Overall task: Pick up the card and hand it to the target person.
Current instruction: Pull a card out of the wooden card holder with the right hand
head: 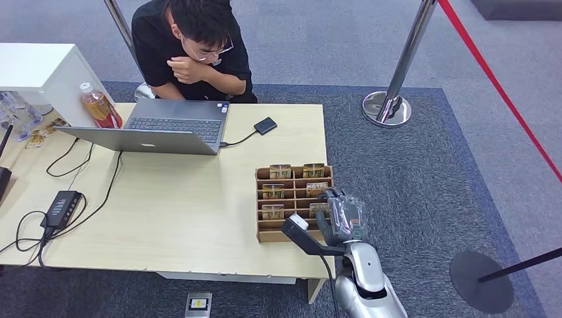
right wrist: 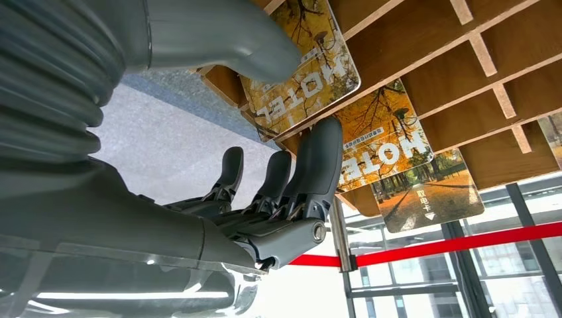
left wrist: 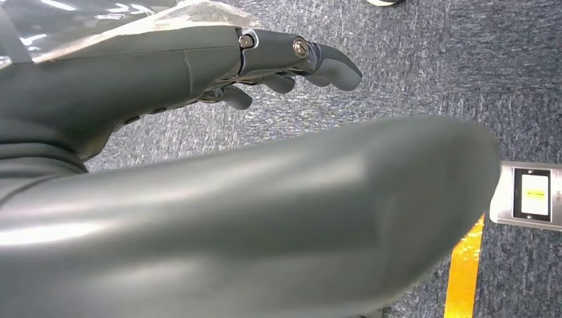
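A wooden card holder (head: 262,202) stands at the right end of the table (head: 172,212), with printed hotel cards in its slots. My right hand (head: 341,217) reaches into its right column from the table's edge. In the right wrist view the thumb (right wrist: 265,46) lies on the face of one hotel card (right wrist: 318,73), and a dark fingertip (right wrist: 325,139) touches the card's edge from the other side. The card still sits in its slot. Another card (right wrist: 381,142) is beside it. My left hand (left wrist: 199,66) hangs over the carpet, fingers apart and holding nothing. The person (head: 192,46) sits behind the table.
An open laptop (head: 166,129), a black drive (head: 265,125), a drink bottle (head: 99,106) and a power brick (head: 61,207) with cables lie on the table. A white cabinet (head: 40,73) stands at the left. A chrome post (head: 391,99) and red rope (head: 504,93) stand on the right.
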